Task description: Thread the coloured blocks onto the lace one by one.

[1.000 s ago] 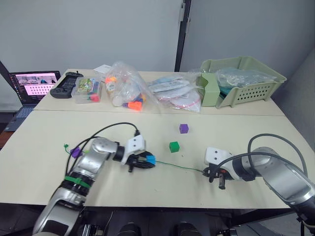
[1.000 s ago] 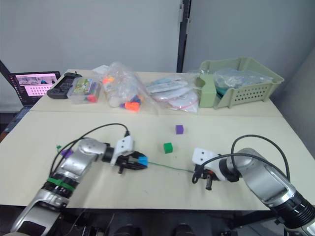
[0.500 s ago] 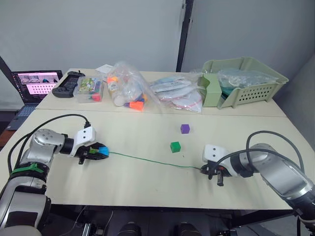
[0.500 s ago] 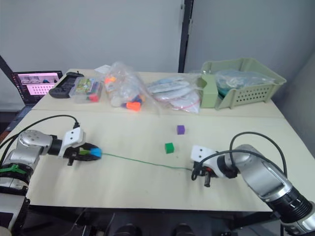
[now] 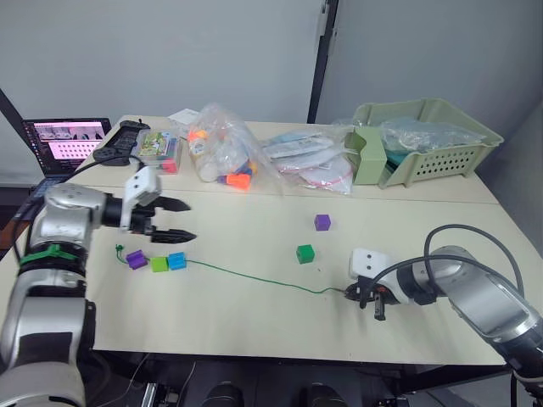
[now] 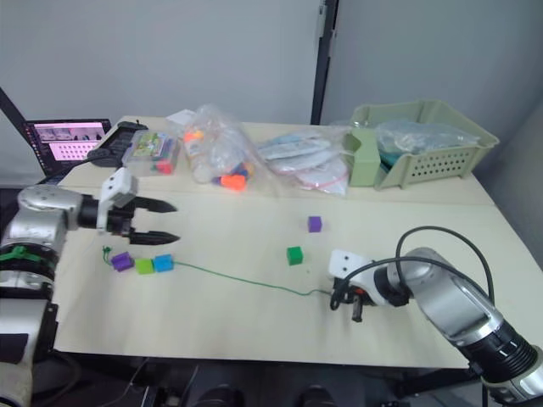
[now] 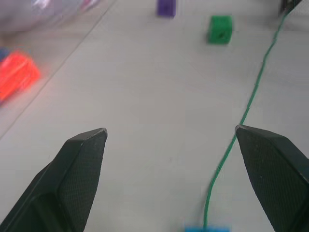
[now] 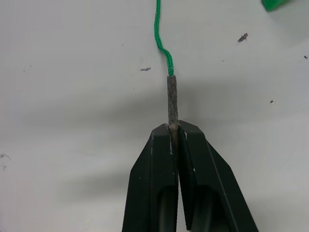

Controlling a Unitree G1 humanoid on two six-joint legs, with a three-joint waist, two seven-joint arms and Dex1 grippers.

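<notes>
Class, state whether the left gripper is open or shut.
Open: the left gripper hangs above the blue block, its fingers spread wide, holding nothing.

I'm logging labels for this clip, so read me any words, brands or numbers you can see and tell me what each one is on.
No text can be read in these pictures.
Laptop: its screen shows pink and white content, too small to read.
Clear box: coloured printing, too blurred to read.
Bags: no legible print.
Blocks, lace, basket, grippers: no markings seen.
</notes>
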